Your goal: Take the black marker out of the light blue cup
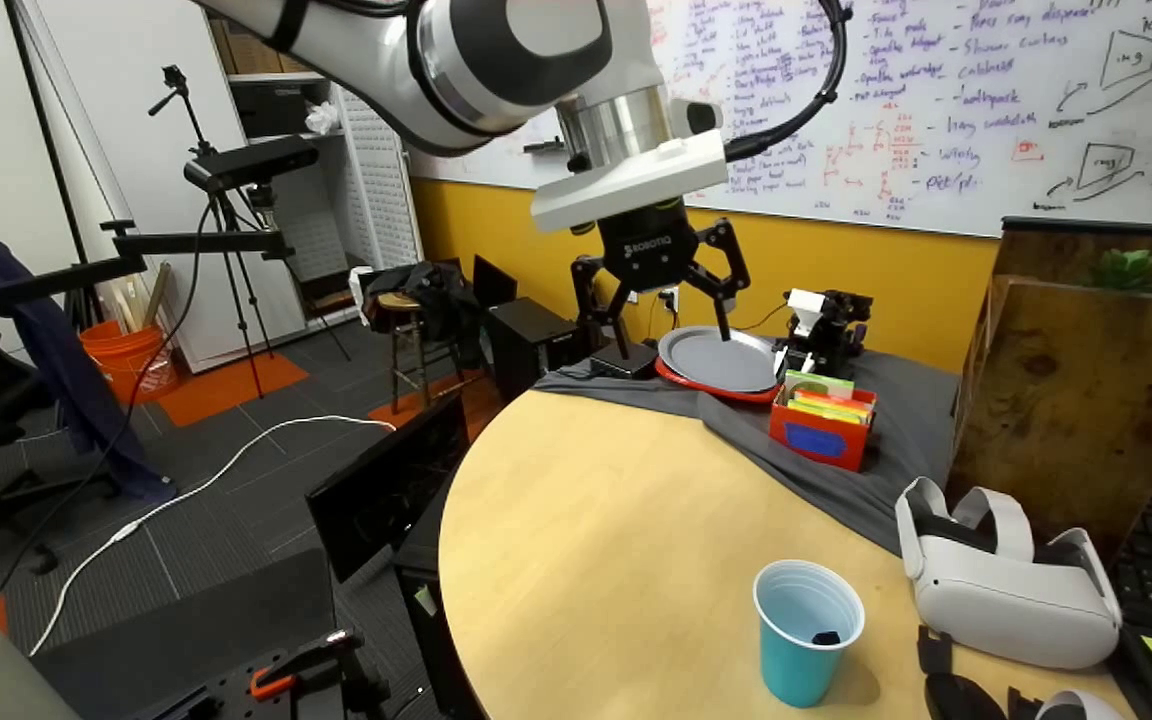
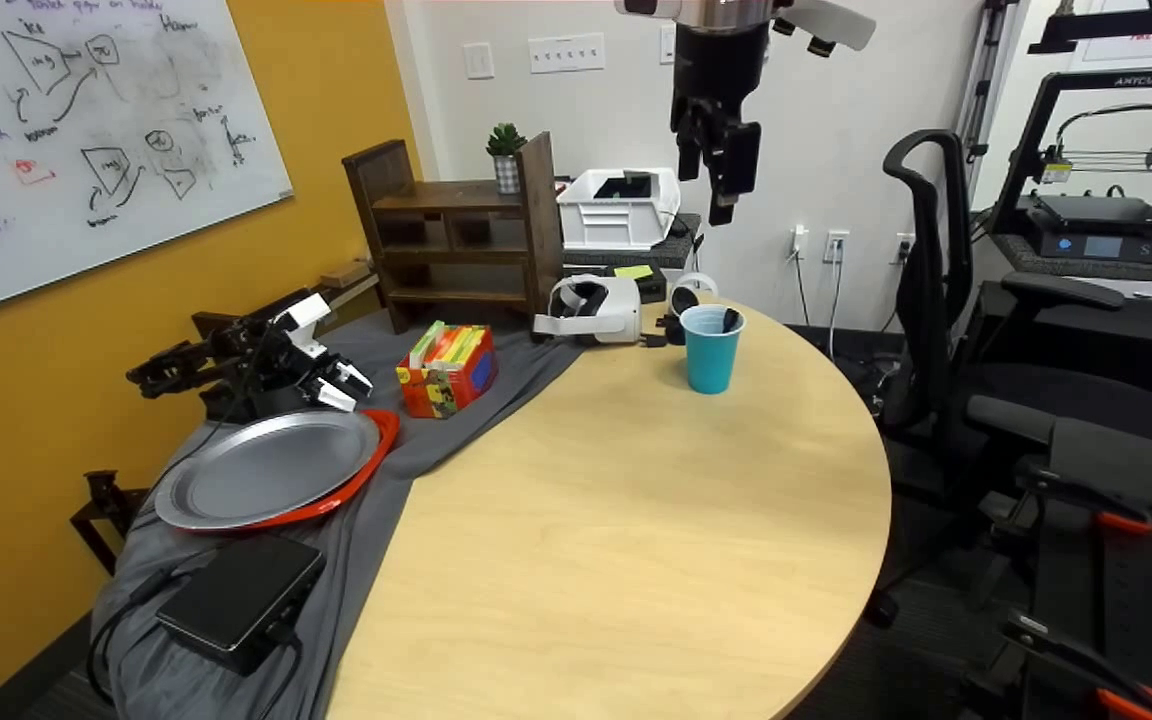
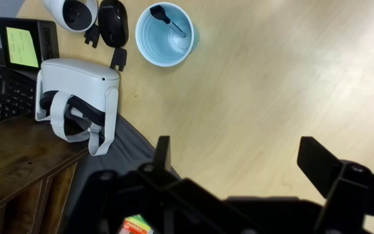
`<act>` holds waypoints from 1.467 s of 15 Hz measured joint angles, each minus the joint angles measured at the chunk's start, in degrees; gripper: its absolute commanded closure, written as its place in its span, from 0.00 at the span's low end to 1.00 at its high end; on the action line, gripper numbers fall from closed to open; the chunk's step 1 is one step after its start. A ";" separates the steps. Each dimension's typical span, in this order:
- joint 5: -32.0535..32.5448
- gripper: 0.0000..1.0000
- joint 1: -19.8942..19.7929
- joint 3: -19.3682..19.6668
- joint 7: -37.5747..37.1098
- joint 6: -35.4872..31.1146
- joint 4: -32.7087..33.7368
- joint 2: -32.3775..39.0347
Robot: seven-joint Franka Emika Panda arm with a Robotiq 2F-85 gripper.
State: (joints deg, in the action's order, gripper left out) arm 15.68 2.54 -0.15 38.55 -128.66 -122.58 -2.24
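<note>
The marker is leaning inside the cup, which is standing on the surface. In the wrist view, the mouse and the headset are lying left of the cup, the keyboard sitting farther left. In an exterior view, the card box is resting on the cloth, right of the plate; the shelf unit is standing behind the box.

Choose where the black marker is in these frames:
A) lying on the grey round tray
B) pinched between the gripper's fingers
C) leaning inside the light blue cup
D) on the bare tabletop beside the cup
C: the wrist view looks down into the light blue cup and shows the black marker tilted within it.
</note>
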 measured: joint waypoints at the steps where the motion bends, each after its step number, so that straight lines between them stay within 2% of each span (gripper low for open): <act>1: 0.00 0.00 -0.32 0.24 1.97 0.00 0.45 0.70; 9: 0.12 0.00 -2.96 1.31 13.77 -0.01 3.45 6.50; 22: 3.59 0.00 -5.66 1.77 14.19 -0.35 4.31 10.85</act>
State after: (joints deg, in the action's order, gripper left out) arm 19.26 -3.13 1.62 52.74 -129.01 -118.27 8.61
